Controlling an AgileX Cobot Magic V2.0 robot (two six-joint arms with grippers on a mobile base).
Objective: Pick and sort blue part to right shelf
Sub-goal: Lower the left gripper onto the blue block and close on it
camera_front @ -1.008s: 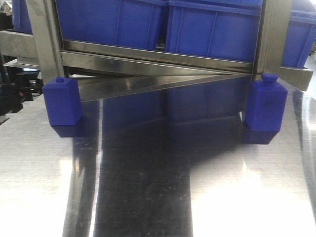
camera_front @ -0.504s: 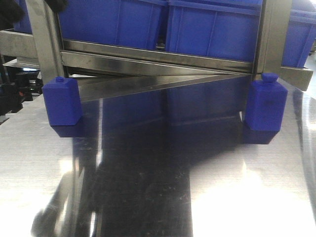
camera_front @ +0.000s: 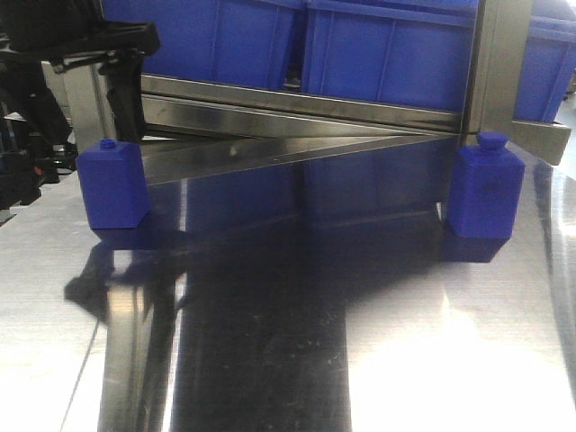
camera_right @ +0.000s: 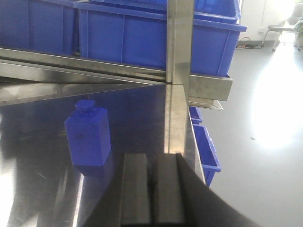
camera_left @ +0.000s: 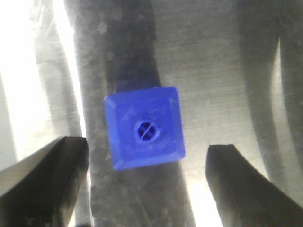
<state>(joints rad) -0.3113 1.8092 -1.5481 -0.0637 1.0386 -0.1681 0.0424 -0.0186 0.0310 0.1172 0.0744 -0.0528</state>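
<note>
Two blue bottle-shaped parts stand upright on the shiny steel table: a left blue part (camera_front: 112,184) and a right blue part (camera_front: 484,184). My left arm (camera_front: 90,40) hangs over the left part. In the left wrist view that part (camera_left: 144,127) is seen from above, and my left gripper (camera_left: 148,170) is open above it with a finger on each side, not touching. My right gripper (camera_right: 151,189) is shut and empty, well back from the right part (camera_right: 89,135). The right shelf's front rail (camera_front: 297,103) runs behind the parts.
Large blue bins (camera_front: 396,49) sit on the shelf above the rail. A steel shelf post (camera_right: 178,71) rises ahead of my right gripper. Smaller blue bins (camera_right: 206,142) stand on the floor past the table's right edge.
My left arm has come into view at the top left and lowered over the left blue part. Its shadow has spread on the table. The parts have not moved.
</note>
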